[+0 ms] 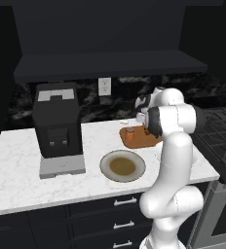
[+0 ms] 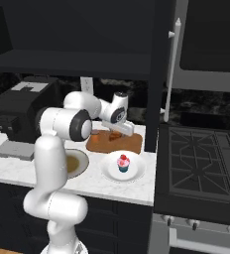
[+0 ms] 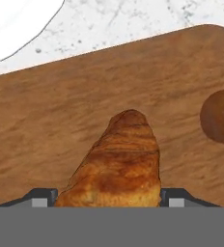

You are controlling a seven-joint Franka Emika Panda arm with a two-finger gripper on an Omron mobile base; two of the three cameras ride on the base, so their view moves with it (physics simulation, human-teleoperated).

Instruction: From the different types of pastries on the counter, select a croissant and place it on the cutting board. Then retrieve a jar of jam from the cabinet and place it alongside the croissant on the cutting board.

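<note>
Two fingertips (image 3: 42, 197) bracket the croissant (image 3: 119, 164), gripper (image 3: 106, 198) grasping it over the cutting board (image 3: 61, 111). Likely light, flaky, crushable; grip mid-body, gently.

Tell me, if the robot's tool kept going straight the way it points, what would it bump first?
Probably the cutting board. The tool points down at it with the croissant between its fingertips, so the croissant would likely touch the wood first; the exact gap is unclear.

no readable text, labels, brands or numbers on any surface
</note>
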